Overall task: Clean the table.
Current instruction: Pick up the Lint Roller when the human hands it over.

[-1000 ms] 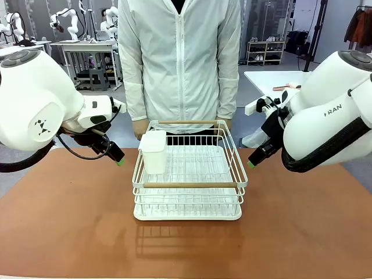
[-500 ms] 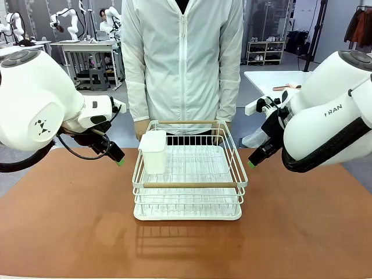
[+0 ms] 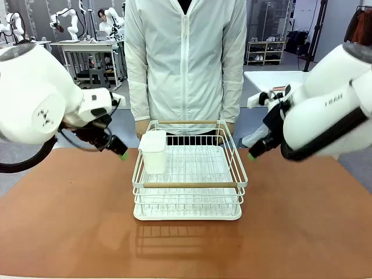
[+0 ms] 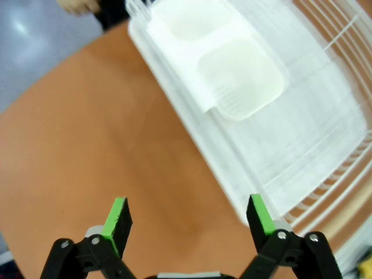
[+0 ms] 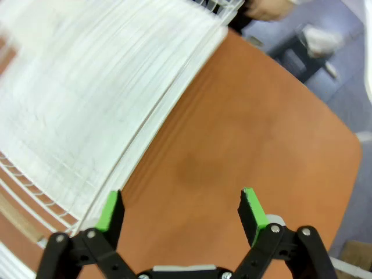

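The reddish-brown table [image 3: 70, 226] carries a white wire rack [image 3: 189, 185] at its middle, with a white cup holder [image 3: 154, 152] clipped inside its left wall. My left gripper [image 3: 121, 154] hangs open and empty above the table just left of the rack; in the left wrist view its green fingertips [image 4: 118, 216] stand wide apart over bare table [image 4: 87, 145] beside the rack [image 4: 290, 133]. My right gripper [image 3: 251, 156] hovers open and empty at the rack's right side; its own view has green pads [image 5: 250, 208] above the table [image 5: 244, 133] next to the rack [image 5: 87, 104].
A person in a white jacket [image 3: 185, 58] stands at the far edge behind the rack, hands [image 3: 141, 129] low by its back rim. A white-topped table [image 3: 273, 78] stands at the back right. Bare table surface spreads left, right and in front of the rack.
Both arms have lifted slightly; the grippers sit a little higher. The rack and person stay put.
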Motion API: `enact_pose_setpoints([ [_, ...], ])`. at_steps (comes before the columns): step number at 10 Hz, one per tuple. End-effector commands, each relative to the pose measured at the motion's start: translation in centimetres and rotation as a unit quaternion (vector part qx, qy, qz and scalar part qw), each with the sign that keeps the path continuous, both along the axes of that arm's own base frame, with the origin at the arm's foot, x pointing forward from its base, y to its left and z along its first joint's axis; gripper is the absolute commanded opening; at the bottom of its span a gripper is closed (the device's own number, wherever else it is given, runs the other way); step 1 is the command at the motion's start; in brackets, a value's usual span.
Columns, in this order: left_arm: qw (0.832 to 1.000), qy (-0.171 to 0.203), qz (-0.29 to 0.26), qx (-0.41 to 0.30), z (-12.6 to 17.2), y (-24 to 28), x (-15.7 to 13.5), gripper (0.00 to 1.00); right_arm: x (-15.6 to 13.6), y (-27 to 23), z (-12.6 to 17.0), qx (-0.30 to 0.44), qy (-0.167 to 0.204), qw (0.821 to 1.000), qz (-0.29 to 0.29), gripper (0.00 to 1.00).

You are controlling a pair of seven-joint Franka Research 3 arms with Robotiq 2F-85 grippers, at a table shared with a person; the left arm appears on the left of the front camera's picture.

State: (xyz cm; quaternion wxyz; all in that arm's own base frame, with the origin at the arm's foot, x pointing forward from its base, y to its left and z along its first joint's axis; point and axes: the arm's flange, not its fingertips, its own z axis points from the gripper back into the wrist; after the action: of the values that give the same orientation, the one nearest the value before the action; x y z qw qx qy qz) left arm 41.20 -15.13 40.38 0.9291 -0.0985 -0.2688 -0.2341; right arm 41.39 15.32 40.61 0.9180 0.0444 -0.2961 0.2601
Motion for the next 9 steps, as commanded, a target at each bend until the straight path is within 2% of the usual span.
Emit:
enact_pose_setpoints([
  [1, 0.985, 0.035, 0.07, -0.152, 6.8, 7.0, 2.0, 1.0, 2.1, -4.7, 6.1, 0.13, 0.046, 0.987, -0.078, 1.0],
  [2, 0.956, 0.097, 0.085, -0.263, 9.6, 11.8, 1.5, 1.0, 2.5, -8.6, 8.2, 0.236, 0.096, 0.959, -0.127, 1.0],
  [3, 0.927, 0.127, 0.093, -0.339, 11.1, 16.1, 0.7, 1.0, 2.7, -12.4, 9.0, 0.316, 0.169, 0.916, -0.178, 1.0],
  [4, 0.888, 0.143, 0.117, -0.422, 12.0, 20.4, -0.3, 1.0, 2.5, -16.6, 9.8, 0.384, 0.201, 0.875, -0.216, 1.0],
  [5, 0.86, 0.129, 0.155, -0.468, 12.5, 24.4, -1.6, 1.0, 1.7, -20.6, 10.5, 0.42, 0.195, 0.848, -0.258, 1.0],
  [6, 0.842, 0.117, 0.18, -0.496, 13.0, 28.9, -3.6, 1.0, 0.9, -24.9, 10.7, 0.438, 0.198, 0.834, -0.272, 1.0],
  [7, 0.833, 0.114, 0.188, -0.508, 13.4, 32.9, -5.4, 1.0, 0.3, -29.0, 10.5, 0.476, 0.212, 0.811, -0.269, 1.0],
  [9, 0.793, 0.121, 0.245, -0.544, 12.3, 39.3, -8.9, 1.0, -2.0, -35.9, 8.1, 0.542, 0.221, 0.767, -0.264, 1.0],
])
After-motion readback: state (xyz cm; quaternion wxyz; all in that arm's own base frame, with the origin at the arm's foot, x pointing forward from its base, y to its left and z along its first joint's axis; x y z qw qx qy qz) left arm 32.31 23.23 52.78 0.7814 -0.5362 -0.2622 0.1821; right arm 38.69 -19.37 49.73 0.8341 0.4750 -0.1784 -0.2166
